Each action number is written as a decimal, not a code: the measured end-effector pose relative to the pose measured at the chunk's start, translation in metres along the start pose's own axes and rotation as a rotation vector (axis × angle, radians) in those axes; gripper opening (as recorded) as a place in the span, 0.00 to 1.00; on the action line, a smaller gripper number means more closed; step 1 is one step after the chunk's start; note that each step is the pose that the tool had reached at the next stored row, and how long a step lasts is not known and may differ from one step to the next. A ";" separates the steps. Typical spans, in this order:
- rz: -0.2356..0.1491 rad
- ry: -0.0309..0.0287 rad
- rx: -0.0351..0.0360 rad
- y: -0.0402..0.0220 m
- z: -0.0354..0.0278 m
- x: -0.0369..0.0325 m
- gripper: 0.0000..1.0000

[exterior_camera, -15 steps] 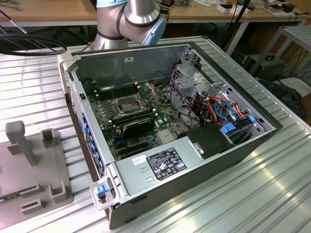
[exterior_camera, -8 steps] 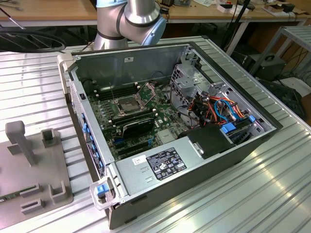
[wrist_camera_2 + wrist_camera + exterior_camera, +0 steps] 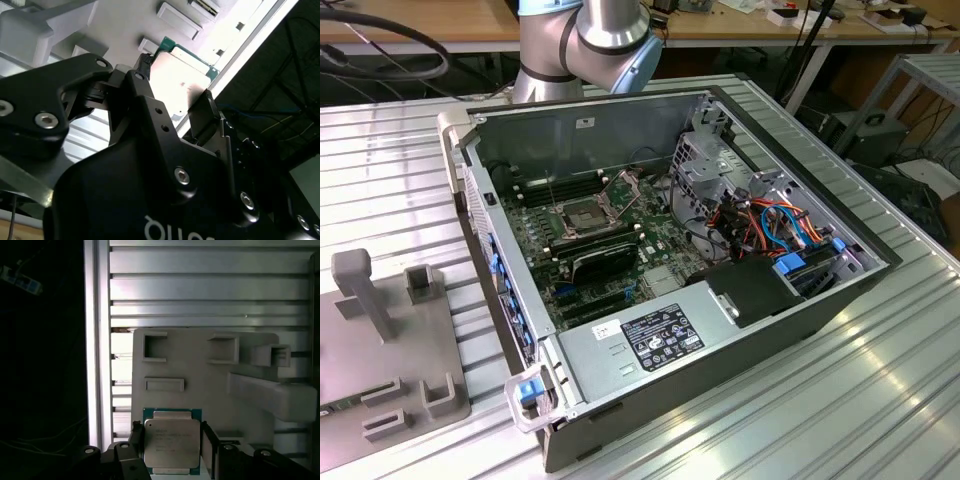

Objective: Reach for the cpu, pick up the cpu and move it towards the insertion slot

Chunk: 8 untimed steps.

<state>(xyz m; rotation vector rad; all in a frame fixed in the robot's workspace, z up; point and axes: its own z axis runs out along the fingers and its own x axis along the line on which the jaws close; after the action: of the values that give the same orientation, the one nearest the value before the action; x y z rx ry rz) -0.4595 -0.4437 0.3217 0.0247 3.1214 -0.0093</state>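
Exterior view: the silver-framed, dark-centred square insertion slot (image 3: 582, 212) lies well apart from the grey plastic tray (image 3: 390, 340). Second wrist view: the black gripper (image 3: 176, 79) pinches the thin, pale square cpu (image 3: 187, 75) by opposite edges. First wrist view: the cpu is over that tray. I judge this the lift step; lifting needs a level hold.

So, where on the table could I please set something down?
Ribbed metal table is bare at the exterior view's right of the grey computer case, and at that view's left beyond the grey fixture plate. Inside is crowded.
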 end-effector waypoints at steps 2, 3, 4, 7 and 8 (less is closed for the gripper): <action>0.000 0.0000 0.0000 0.0000 -0.0039 -0.0001 0.55; 0.000 0.0000 0.0000 -0.0001 -0.0057 -0.0002 0.55; 0.000 -0.0001 0.0000 -0.0001 -0.0068 -0.0002 0.55; 0.000 0.0000 0.0000 -0.0001 -0.0116 -0.0004 0.55; 0.000 0.0000 -0.0001 -0.0001 -0.0129 -0.0005 0.55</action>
<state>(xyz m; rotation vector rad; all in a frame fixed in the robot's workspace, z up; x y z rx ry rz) -0.4594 -0.4437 0.3345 0.0245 3.1214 -0.0092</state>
